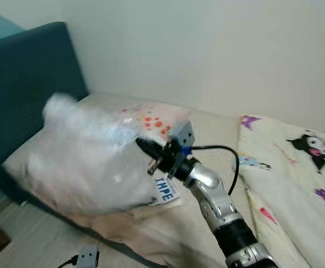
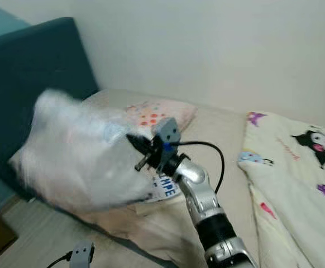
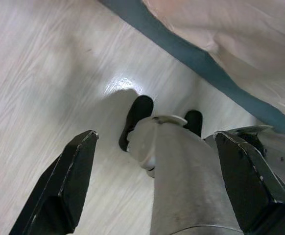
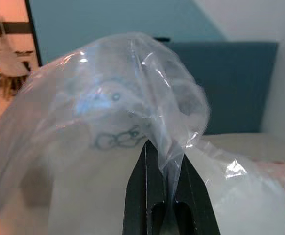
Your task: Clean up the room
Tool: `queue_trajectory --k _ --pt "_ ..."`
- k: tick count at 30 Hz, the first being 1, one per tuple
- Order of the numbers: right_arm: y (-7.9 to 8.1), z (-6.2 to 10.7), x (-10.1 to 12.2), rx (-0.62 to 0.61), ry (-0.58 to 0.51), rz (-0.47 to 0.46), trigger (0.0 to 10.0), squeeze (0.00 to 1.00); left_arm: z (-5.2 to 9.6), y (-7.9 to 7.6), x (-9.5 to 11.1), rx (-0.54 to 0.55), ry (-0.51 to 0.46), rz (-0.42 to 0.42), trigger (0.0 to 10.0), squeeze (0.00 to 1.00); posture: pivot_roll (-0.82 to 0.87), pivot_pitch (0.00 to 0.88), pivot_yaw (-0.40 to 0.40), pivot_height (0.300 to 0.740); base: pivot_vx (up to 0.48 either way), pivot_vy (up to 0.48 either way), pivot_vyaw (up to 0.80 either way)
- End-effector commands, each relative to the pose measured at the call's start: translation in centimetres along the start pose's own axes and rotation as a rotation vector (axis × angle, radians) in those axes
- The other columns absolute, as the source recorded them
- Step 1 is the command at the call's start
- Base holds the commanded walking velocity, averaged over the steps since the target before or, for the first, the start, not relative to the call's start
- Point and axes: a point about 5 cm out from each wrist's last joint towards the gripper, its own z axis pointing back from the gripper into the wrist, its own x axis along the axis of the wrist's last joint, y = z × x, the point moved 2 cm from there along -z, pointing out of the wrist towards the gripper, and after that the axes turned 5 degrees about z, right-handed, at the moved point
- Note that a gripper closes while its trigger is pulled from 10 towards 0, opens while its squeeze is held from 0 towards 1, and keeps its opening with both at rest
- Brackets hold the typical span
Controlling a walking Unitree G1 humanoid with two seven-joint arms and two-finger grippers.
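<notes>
I have the right gripper (image 1: 146, 149) raised over the head end of the bed (image 1: 218, 134), its two black fingers (image 4: 147, 196) pinched tight together on a fold of a clear plastic bag (image 1: 90, 156). The bag hangs off the fingertips on the side away from the arm, toward the teal headboard (image 1: 23, 78), puffed out, and blurred in both eye views. In the right wrist view the film bunches up right at the fingertips and balloons beyond them; I can make out something pale inside with a faint drawn outline, but not what it is.

The bag sits above the bed's corner nearest the headboard. Just behind it, close to the wall, is a pillow (image 1: 157, 120) with orange-red dots. A white label with blue lettering (image 1: 163, 190) shows below the gripper's wrist, at the bag's lower edge.

Well apart, toward the far side of the bed, lies a cream blanket (image 1: 296, 178) printed with a black cartoon figure and purple shapes.

The left gripper (image 3: 154, 166) hangs low over the wood floor (image 3: 39, 68) beside the bed's edge, its fingers spread apart with nothing between them; the robot's leg and black feet show beyond.
</notes>
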Motion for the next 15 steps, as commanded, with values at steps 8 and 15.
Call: queue_trajectory --k 8,15 --pt "3.7 1.1 -4.8 0.182 0.25 0.102 10.0 0.0 0.2 0.9 0.1 0.046 0.002 -0.017 10.0 0.0 -0.08 0.0 0.009 0.736 0.0 0.0 0.8" --pt "4.6 1.9 -6.2 0.224 0.322 0.136 10.0 0.0 0.1 0.9 0.3 0.054 0.0 -0.024 10.0 0.0 -0.08 0.0 0.003 0.736 0.0 0.0 0.8"
